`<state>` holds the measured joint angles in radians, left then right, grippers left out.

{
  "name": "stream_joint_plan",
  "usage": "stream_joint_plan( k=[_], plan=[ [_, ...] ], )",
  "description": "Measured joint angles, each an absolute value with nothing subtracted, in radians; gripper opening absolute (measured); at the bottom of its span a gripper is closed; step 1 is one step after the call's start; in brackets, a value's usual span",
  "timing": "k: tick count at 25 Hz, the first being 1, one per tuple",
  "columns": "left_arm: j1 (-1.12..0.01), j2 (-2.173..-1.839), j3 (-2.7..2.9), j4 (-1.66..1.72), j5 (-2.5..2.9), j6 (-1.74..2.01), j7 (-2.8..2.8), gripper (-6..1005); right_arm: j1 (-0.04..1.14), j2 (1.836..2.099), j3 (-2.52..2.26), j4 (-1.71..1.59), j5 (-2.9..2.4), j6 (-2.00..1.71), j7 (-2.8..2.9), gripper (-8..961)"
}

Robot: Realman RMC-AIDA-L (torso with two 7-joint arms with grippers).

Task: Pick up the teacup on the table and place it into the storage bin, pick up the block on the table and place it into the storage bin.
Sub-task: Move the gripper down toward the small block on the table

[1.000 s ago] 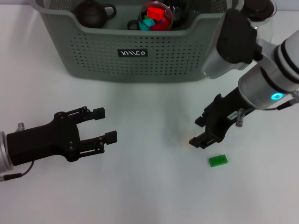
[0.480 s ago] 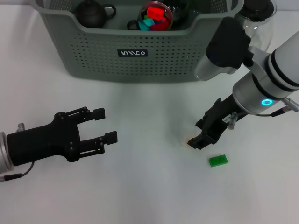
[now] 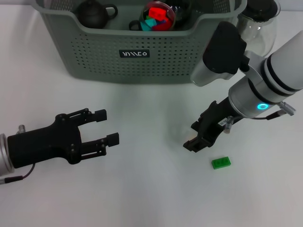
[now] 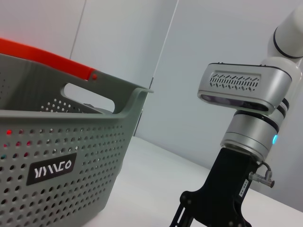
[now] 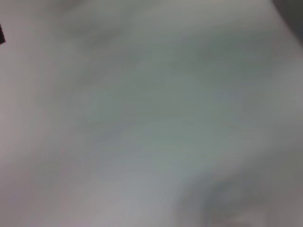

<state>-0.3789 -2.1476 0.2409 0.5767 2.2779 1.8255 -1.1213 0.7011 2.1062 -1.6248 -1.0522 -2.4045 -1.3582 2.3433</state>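
The right gripper point(image 3: 196, 140) hangs low over the white table point(image 3: 142, 189), nothing seen between its fingers, though how far they are parted I cannot tell; the green block point(image 3: 221, 162) lies just beside it at about four o'clock, apart from it; the storage bin point(image 3: 137, 56) stands at twelve o'clock, a dark teapot point(image 3: 94, 13) and a cup of coloured blocks point(image 3: 158, 16) inside; a clear glass pot point(image 3: 258, 28) stands by the bin's right end; the left gripper point(image 3: 102, 127) waits at nine o'clock, jaws spread wide and empty.

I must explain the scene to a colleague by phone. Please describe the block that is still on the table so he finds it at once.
Start at the grey-green storage bin at the back. Come forward to the right arm's black tool. Just beyond its tip lies the block, small, flat and bright green, alone on the white table.
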Motion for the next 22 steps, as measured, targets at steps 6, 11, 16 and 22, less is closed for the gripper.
stream_joint_plan(
  k=[6, 11, 16, 22],
  plan=[
    [-0.379, -2.148, 0.241, 0.577, 2.278, 1.825, -1.121, 764, 0.716, 2.106, -1.634, -1.017, -2.39, -1.34, 2.339, 605],
    [-0.379, -2.148, 0.241, 0.577, 2.278, 1.825, -1.121, 764, 0.737, 2.108, -1.645, -0.969, -2.39, -1.315, 2.337, 588],
    [-0.379, -2.148, 0.241, 0.577, 2.278, 1.825, -1.121, 764, 0.739, 2.109, -1.661, -0.962, -2.383, -1.305, 2.337, 544],
    [-0.38, -2.148, 0.241, 0.577, 2.278, 1.825, -1.121, 764, 0.739, 2.107, -1.688, -0.963, -2.384, -1.274, 2.363, 491]
  ],
)
